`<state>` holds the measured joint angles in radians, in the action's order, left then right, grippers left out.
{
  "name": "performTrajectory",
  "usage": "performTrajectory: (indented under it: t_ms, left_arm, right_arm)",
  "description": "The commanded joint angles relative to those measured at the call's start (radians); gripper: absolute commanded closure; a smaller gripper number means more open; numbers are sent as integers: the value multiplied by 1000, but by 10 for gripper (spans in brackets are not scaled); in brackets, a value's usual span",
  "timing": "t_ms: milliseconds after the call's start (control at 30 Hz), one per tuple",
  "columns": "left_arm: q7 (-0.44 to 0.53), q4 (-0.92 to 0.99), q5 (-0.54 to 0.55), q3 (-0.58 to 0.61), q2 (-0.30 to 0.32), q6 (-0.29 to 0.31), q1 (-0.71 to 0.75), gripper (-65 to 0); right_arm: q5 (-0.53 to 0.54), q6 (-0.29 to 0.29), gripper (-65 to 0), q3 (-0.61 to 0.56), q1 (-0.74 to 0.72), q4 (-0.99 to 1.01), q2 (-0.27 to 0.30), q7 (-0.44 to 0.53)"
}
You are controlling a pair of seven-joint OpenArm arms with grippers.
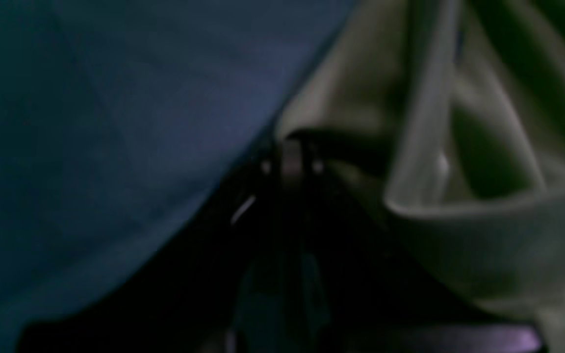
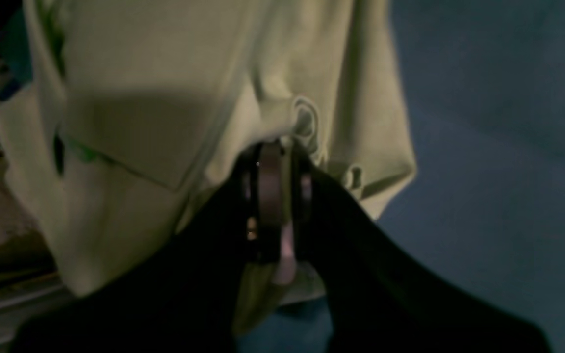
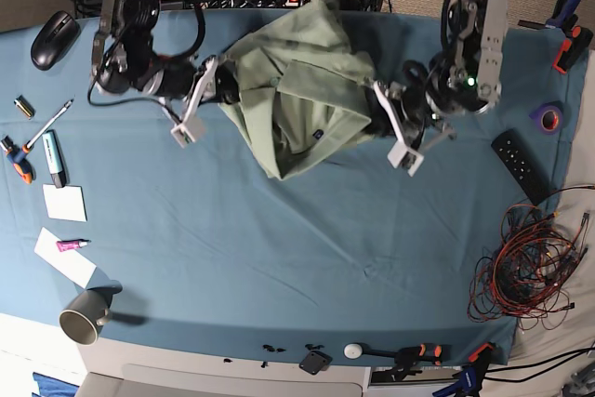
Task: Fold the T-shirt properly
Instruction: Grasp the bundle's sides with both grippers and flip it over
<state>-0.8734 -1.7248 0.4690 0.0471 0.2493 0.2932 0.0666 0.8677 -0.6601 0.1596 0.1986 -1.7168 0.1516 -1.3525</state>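
Observation:
The pale sage-green T-shirt hangs bunched between my two arms over the teal table cloth, its lower folds trailing down toward the cloth. In the base view my left gripper pinches the shirt's right edge, and my right gripper pinches its left edge. The left wrist view shows the left gripper shut on a fold of the T-shirt. Seen from the right wrist, the right gripper is shut on puckered fabric of the T-shirt. A small dark label shows on the front.
A mouse, pens and paper notes lie at the left. A grey cup stands at the front left. A remote, a tape roll and a bundle of cables lie at the right.

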Motion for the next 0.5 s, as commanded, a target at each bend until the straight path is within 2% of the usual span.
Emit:
performTrajectory:
  t_ms: [0, 233, 467]
  left_arm:
    - [29, -4, 3, -5, 2, -5, -37, 0]
    - [37, 58, 4, -5, -1, -5, -148, 0]
    - [45, 121, 8, -5, -20, -5, -210, 0]
  right_arm:
    - [-20, 1, 0, -1, 21, -7, -1, -43]
    - [-19, 10, 0, -1, 110, -26, -64, -24]
    - [-19, 25, 0, -1, 170, -85, -167, 30]
